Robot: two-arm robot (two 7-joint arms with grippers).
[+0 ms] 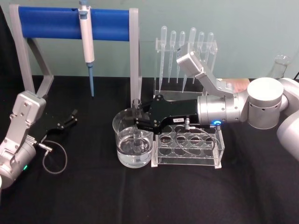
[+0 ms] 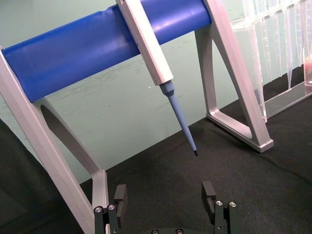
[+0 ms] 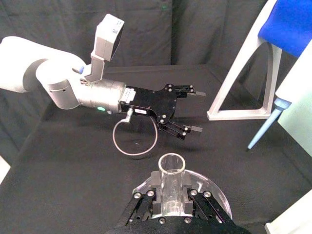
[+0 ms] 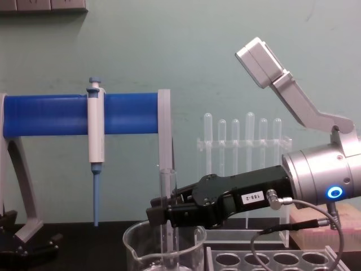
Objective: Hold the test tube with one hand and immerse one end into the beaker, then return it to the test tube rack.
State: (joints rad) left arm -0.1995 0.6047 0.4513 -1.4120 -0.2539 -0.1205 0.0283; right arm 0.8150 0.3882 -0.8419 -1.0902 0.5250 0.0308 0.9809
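The right pincer point(image 1: 138, 122) was closed on the test tube point(image 1: 136, 106), gripping it about its middle and holding it upright inside the beaker point(image 1: 119, 140). From the chest side I could see the open top of the tube standing clear above the black fingers point(image 4: 159, 214). The lower part ran down behind the glass wall of the beaker. There was clear liquid in the bottom, and the round end seemed to reach into it, though I could not say how deep.

I took this for the dipping step, at or near its lowest point. The return to the rack point(image 1: 187, 162) was not yet done. The rack sat on the bench point(image 1: 93, 196) just beside the beaker on the robot's right, under the reaching arm, and the holes I could see in it were empty.

The left pincer point(image 1: 72, 116) lay parked well off to the left with its jaws apart and nothing between them, pointing towards the blue-and-white pipettor point(image 1: 86, 32) on its stand.

Next, I reckoned, the tube had to go straight up until its bottom cleared the beaker's rim. It would then go across to the right and down into a hole, kept upright with the grip firm, so that glass did not knock on glass.
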